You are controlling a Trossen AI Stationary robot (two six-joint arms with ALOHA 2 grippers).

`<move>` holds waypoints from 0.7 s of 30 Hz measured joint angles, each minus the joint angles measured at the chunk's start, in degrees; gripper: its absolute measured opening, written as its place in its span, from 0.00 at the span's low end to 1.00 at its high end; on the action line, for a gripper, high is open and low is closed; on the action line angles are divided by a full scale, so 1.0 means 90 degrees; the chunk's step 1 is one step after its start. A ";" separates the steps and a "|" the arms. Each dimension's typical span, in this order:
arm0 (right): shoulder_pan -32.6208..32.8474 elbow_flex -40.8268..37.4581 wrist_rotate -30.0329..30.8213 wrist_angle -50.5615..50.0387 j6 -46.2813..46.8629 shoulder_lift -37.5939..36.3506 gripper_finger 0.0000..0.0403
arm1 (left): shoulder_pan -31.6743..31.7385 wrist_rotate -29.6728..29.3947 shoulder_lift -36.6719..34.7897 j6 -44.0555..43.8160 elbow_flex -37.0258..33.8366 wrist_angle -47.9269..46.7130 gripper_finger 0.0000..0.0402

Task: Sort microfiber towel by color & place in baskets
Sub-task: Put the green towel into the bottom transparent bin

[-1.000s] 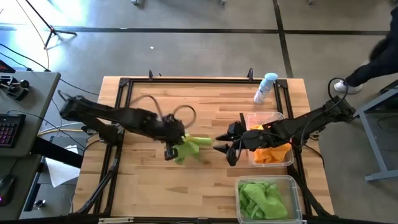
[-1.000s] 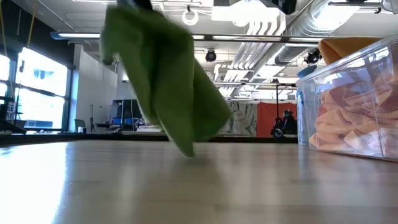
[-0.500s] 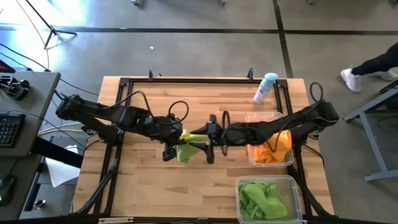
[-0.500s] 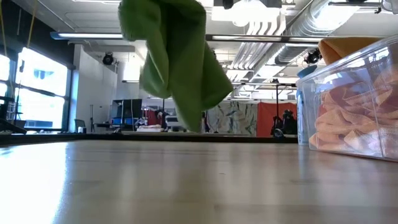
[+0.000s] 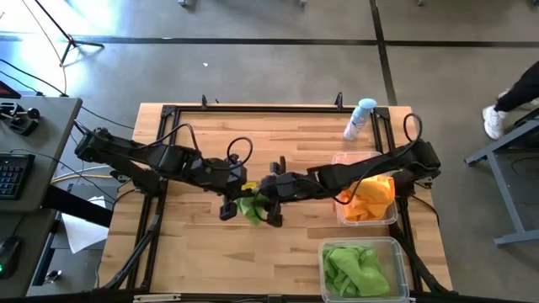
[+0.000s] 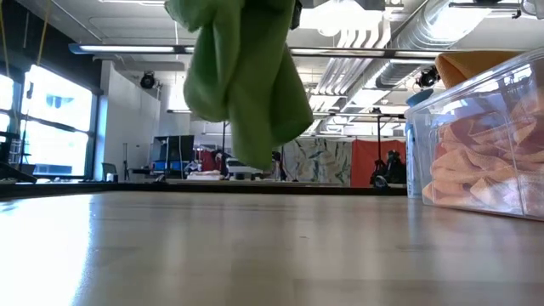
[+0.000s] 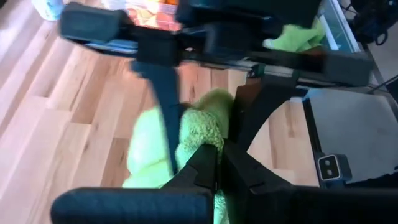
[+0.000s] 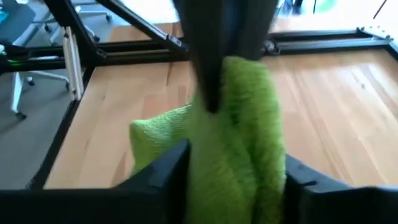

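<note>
Table first: we've got both arms meeting over its middle. Orange bin sits on the right side, heaped with orange towels; green bin is at the near right corner, with green towels inside. Spray bottle lies at the far right edge, apart from both bins. We see one green towel hanging clear of the wood between the two grippers, mid-table, well left of the bins. Left gripper is clenched on its top, fingers pinched together into the cloth. Right gripper has its fingers straddling the same towel, the cloth filling the space between them; we can't tell whether they grip yet
</note>
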 joint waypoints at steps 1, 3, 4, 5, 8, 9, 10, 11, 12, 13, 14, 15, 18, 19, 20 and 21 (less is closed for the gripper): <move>0.0018 0.0079 0.0007 -0.0166 0.0084 0.0000 0.37 | 0.0000 -0.0021 0.0000 -0.0002 0.0000 0.0008 0.00; 0.0023 0.0211 0.0005 -0.0423 0.0107 -0.0014 0.23 | 0.0000 -0.0123 0.0000 -0.0082 0.0000 0.0018 0.02; 0.0024 0.0268 0.0006 -0.0543 0.0106 -0.0020 0.15 | 0.0000 -0.0149 0.0000 -0.0114 0.0000 0.0018 0.03; 0.0021 0.0328 0.0006 -0.0668 0.0104 -0.0022 0.08 | 0.0000 -0.0153 0.0000 -0.0116 0.0000 0.0020 0.04; 0.0017 0.0494 0.0012 -0.1101 0.0146 -0.0022 0.06 | 0.0000 -0.0154 -0.0002 -0.0116 0.0000 0.0018 0.08; 0.0017 0.0556 0.0019 -0.1326 0.0277 -0.0022 0.08 | 0.0000 -0.0153 -0.0020 -0.0117 0.0000 0.0016 0.10; 0.0017 0.0622 0.0021 -0.1593 0.0423 -0.0024 0.10 | 0.0000 -0.0153 -0.0028 -0.0117 0.0000 0.0014 0.12; 0.0031 0.0706 0.0019 -0.1914 0.0576 -0.0026 0.12 | 0.0000 -0.0153 -0.0035 -0.0115 0.0000 0.0015 0.14; 0.0053 0.0792 0.0022 -0.2243 0.0719 -0.0040 0.12 | 0.0000 -0.0153 -0.0053 -0.0114 0.0000 0.0011 0.15; 0.0083 0.0886 0.0022 -0.2518 0.0843 -0.0047 0.11 | 0.0000 -0.0151 -0.0082 -0.0114 0.0000 -0.0015 0.17; 0.0128 0.1000 0.0024 -0.2750 0.0946 -0.0055 0.10 | 0.0000 -0.0151 -0.0112 -0.0114 0.0000 -0.0035 0.19; 0.0185 0.1135 0.0024 -0.2987 0.1011 -0.0082 0.08 | 0.0000 -0.0152 -0.0147 -0.0114 0.0000 -0.0044 0.21; 0.0418 0.1593 -0.0005 -0.3768 0.1343 -0.0133 0.02 | 0.0000 -0.0153 -0.0262 -0.0114 0.0002 -0.0318 0.25; 0.0521 0.1789 -0.0005 -0.4035 0.1517 -0.0143 0.02 | 0.0000 -0.0153 -0.0286 -0.0114 0.0002 -0.0479 0.26; 0.0630 0.1996 -0.0006 -0.4359 0.1735 -0.0143 0.03 | 0.0000 -0.0162 -0.0309 -0.0114 0.0002 -0.0610 0.26; 0.0747 0.2218 -0.0005 -0.4690 0.1972 -0.0147 0.04 | 0.0000 -0.0171 -0.0338 -0.0116 0.0003 -0.0763 0.27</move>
